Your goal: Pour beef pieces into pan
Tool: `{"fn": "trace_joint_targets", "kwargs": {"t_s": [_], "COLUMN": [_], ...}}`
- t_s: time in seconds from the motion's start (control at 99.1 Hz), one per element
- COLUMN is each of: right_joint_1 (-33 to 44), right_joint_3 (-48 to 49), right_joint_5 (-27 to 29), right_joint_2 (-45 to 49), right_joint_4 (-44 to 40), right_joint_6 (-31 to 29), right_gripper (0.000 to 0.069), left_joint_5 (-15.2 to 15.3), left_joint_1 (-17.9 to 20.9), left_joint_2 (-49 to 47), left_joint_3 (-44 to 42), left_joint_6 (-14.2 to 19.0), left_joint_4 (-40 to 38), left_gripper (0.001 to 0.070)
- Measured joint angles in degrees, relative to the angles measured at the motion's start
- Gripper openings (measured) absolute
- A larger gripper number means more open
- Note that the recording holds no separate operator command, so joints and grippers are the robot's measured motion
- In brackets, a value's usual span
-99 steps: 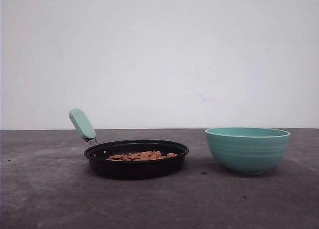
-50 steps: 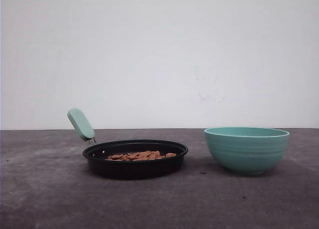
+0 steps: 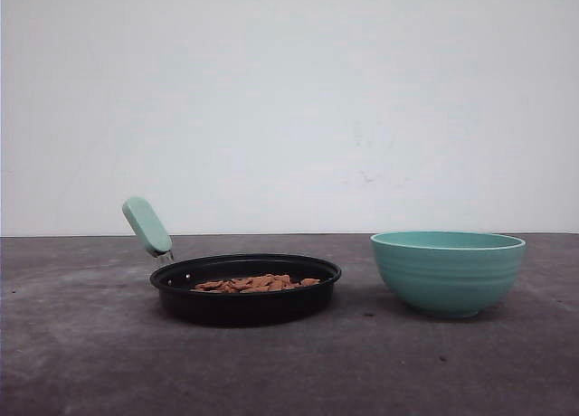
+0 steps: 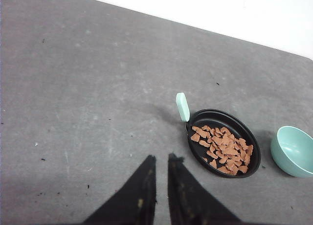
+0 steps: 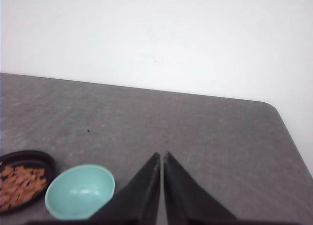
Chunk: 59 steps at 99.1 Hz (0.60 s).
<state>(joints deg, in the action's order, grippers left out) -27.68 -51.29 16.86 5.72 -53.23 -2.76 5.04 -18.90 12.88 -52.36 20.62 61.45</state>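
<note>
In the front view the pan [image 3: 245, 289] sits left of centre in the lower half of the frame, its mint handle [image 3: 147, 226] slanting up toward the left, and the beef pieces [image 3: 258, 283] lie inside it as a thin loose layer. The teal bowl [image 3: 448, 273] stands apart from it to the right, upright on the grey table [image 3: 90, 362], and the right wrist view shows its inside bare. Judged from this, the pour looks complete.

The left gripper [image 4: 160, 161] shows at the bottom of its wrist view, fingers close together with a narrow gap and nothing between them. The right gripper [image 5: 161, 157] shows its tips nearly meeting, also holding nothing.

Little remains to go wrong (both arms hang well clear), though a careless sweep back toward the pan could catch the raised handle and scatter the loose pieces.
</note>
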Motion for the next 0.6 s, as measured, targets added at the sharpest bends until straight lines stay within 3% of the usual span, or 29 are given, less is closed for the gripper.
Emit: {"fn": "trace_joint_targets", "kwargs": {"t_s": [0.121, 0.262, 0.393, 0.504, 0.595], "right_joint_1": [3.50, 9.16, 14.60, 19.69, 23.19], "right_joint_3": [3.76, 15.32, 27.98, 36.17, 41.66], "right_joint_5": [-0.11, -1.09, -10.86, -20.26, -23.71], "right_joint_2": [-0.46, 1.03, 1.14, 1.14, 0.57], "right_joint_4": [2.14, 18.82, 33.64, 36.87, 39.01], "right_joint_6": [0.61, 1.25, -0.48, -2.10, -2.19], "right_gripper": [0.0012, 0.0012, 0.0012, 0.0012, 0.0012], "left_joint_5": [-0.02, -0.02, -0.02, -0.02, -0.02], "left_joint_1": [0.00, 0.00, 0.00, 0.00, 0.00], "left_joint_2": [0.00, 0.00, 0.00, 0.00, 0.00], "left_joint_3": [0.00, 0.00, 0.00, 0.00, 0.00], "left_joint_6": [0.00, 0.00, 0.00, 0.00, 0.00], "left_joint_4": [0.00, 0.02, 0.00, 0.00, 0.00], "left_gripper": [0.0019, 0.0019, 0.0019, 0.0019, 0.0019]}}
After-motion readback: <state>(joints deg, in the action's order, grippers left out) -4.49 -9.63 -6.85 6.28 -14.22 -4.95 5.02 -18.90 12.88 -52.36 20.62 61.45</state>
